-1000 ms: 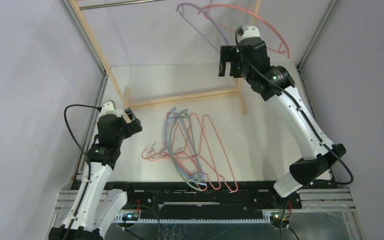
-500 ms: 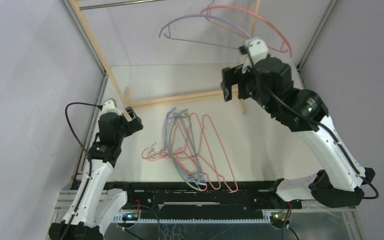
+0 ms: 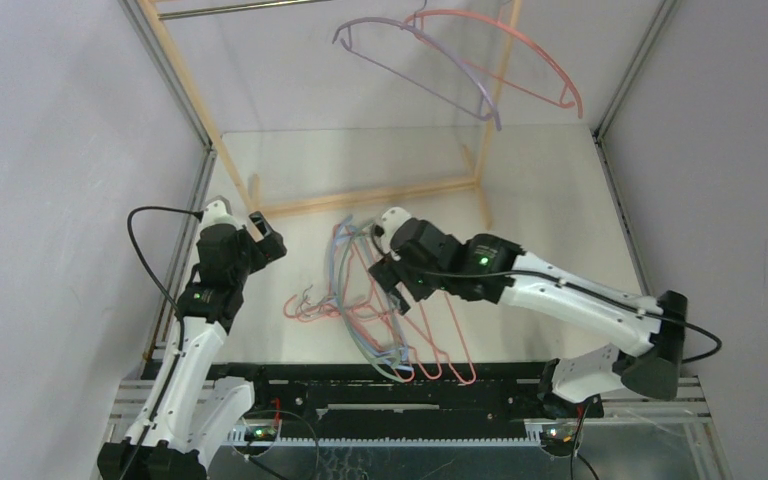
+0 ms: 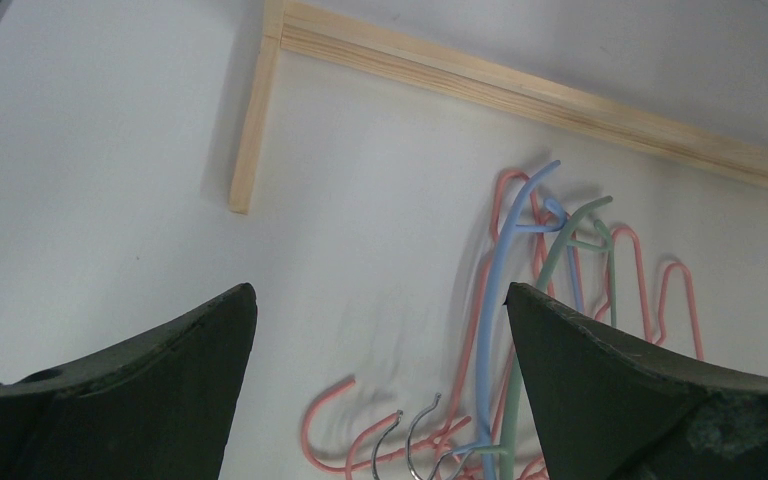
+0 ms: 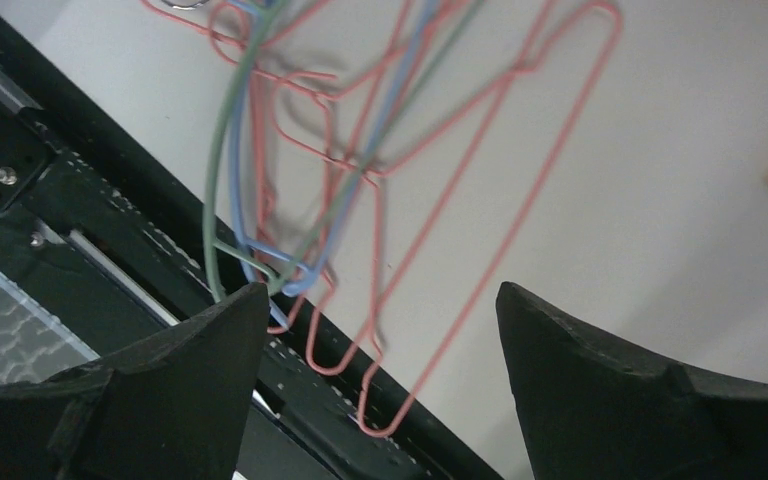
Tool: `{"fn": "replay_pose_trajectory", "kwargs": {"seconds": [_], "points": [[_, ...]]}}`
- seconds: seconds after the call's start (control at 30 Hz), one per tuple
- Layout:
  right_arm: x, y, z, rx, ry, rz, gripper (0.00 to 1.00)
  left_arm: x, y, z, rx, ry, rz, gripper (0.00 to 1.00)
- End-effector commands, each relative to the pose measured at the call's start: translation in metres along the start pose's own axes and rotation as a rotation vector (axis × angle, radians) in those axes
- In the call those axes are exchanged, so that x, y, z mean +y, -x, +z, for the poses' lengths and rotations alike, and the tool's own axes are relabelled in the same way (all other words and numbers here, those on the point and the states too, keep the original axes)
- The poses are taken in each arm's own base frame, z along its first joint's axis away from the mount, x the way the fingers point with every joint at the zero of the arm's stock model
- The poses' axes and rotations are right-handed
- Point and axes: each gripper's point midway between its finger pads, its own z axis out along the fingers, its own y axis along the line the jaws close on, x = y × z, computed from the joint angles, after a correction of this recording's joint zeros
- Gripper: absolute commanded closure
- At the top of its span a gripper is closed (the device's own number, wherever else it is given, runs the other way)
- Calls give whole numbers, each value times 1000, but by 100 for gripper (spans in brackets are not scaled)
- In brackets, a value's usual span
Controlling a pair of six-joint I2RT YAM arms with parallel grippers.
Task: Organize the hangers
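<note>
We are reading this as the reach for the next hanger. The right gripper (image 3: pixel 398 285) is moving well above the pile of hangers (image 3: pixel 360 320) on the table (image 3: pixel 560 220), its fingers spread wide with nothing between them. The left gripper (image 3: pixel 266 238) is waiting just left of the pile, likewise spread and empty. A lavender hanger (image 3: pixel 415 62) and a salmon-pink hanger (image 3: pixel 525 48) are hanging high at the far end, up by the rail (image 3: pixel 240 9) of the wooden rack (image 3: pixel 360 197).

To do this well, we are judging that the fingers should close on one wire only. The pile is tangled, with a blue hanger (image 4: pixel 488 350) and a green hanger (image 5: pixel 212 190) crossing the pink ones, so a pinch in the middle would probably drag several up together. The outermost pink hanger (image 3: pixel 456 335) on the right looks freest. Taking it on a straight run, fingers across the wire, should give the surest hold.

The pile is lying flat, its long axis running far to near and slanting slightly right toward the near edge. The metal hooks (image 3: pixel 308 298) are pointing left, toward the left gripper.
</note>
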Motion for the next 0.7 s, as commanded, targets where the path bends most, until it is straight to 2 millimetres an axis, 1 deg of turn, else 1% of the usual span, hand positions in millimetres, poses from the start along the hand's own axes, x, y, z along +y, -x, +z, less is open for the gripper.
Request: {"fn": "replay_pose_trajectory", "kwargs": {"seconds": [0.0, 0.07, 0.13, 0.3, 0.43, 0.57, 0.67], "points": [[49, 31, 19, -103, 112, 22, 10, -6, 7, 0, -33, -22, -49, 0], [66, 25, 33, -74, 142, 12, 13, -5, 4, -1, -25, -20, -52, 1], [79, 14, 49, -41, 152, 3, 16, -5, 3, -2, -20, -20, -51, 0], [106, -28, 85, 45, 157, -5, 19, -5, 1, -2, -22, -26, -67, 1], [129, -49, 102, 100, 191, -26, 22, -7, -2, -3, -13, -36, -79, 0], [144, -66, 118, 139, 206, -42, 24, -7, -4, -5, -14, -43, -85, 0], [146, -76, 129, 160, 204, -21, 27, -6, -8, -5, -7, -43, -85, 0]]}}
